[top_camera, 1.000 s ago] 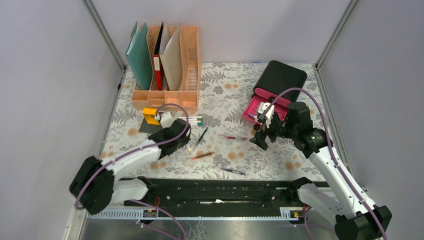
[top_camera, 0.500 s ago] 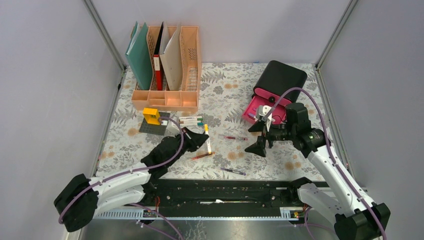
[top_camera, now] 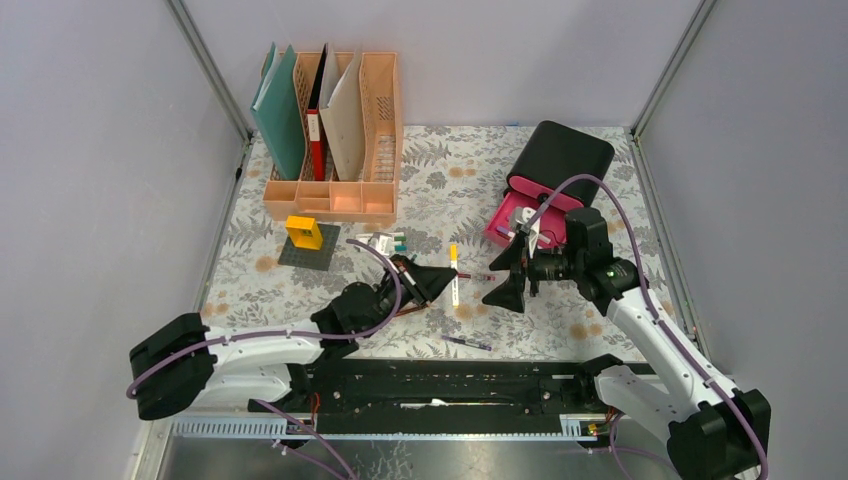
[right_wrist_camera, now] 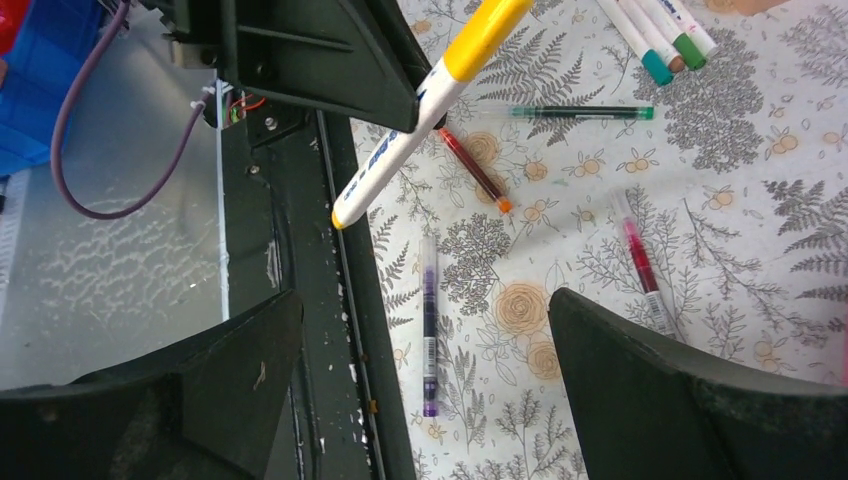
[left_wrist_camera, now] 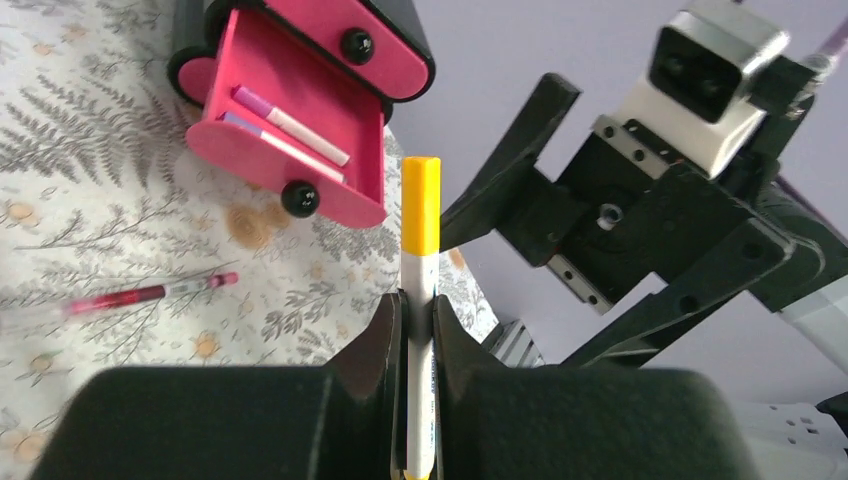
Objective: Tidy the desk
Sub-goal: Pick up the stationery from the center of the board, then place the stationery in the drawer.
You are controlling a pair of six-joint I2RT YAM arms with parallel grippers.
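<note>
Gripping a yellow-capped marker by its white barrel, the left claw is holding it clear of the bench, with the cap sticking out past the fingers. The right claw is facing the marker with its fingers spread wide apart, close to it but not touching. The bench is lying beneath both arms, carrying a red pen, a purple pen, a pink drawer box and a peach file rack at the back.

Yellow-capped marker vanishes below between the fingers of the left pincer. In the right wrist view its cap runs off the top edge, as do four felt-tip pens. Its blue print is unreadable.
</note>
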